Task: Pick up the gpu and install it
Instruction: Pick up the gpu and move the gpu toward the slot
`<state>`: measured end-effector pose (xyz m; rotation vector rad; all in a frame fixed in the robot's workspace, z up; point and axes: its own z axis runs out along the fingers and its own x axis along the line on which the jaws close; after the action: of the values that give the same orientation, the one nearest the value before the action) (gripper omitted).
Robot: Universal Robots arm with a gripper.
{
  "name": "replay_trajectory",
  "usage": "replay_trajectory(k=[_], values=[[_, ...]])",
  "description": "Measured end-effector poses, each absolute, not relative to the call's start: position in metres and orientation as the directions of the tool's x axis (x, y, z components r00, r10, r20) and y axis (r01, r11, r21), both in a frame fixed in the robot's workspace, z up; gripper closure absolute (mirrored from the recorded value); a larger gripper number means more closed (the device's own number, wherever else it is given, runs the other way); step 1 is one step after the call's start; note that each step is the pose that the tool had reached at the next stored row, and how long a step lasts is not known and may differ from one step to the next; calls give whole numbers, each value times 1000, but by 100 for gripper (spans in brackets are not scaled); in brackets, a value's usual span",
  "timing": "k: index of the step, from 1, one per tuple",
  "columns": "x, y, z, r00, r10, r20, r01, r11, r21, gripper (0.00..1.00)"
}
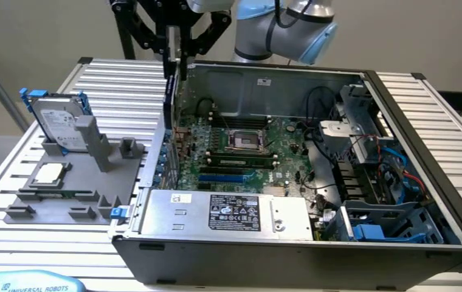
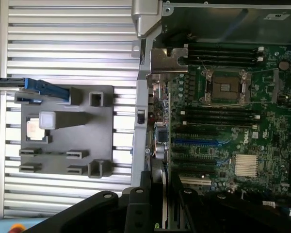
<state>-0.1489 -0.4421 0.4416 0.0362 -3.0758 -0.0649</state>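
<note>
Exterior view: the gripper hangs high over the open computer case, its 2 fingers clamped on the top edge of the gpu. The card hangs on edge, thin and dark. Its lower end is just beside the case wall on the exterior view's left, above the rear side of the motherboard, and it is not yet seated in any slot. Outside the case, the hard drive and the CPU chip rest on the grey fixture, well apart from the held card.

The step in hand looks like bringing the card to its slot. To do it well, I judge the card should stay upright and parallel to the blue slot, with its metal bracket lined up with the rear opening. It should descend straight, without twist. The likely faults are catching the case wall, or pressing down while the edge connector sits off the slot
</note>
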Motion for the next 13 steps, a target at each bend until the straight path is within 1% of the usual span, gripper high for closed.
replay_trajectory(k=[13], values=[[-90,-442,434,-997,-23,75,-22,1000,22,73]])
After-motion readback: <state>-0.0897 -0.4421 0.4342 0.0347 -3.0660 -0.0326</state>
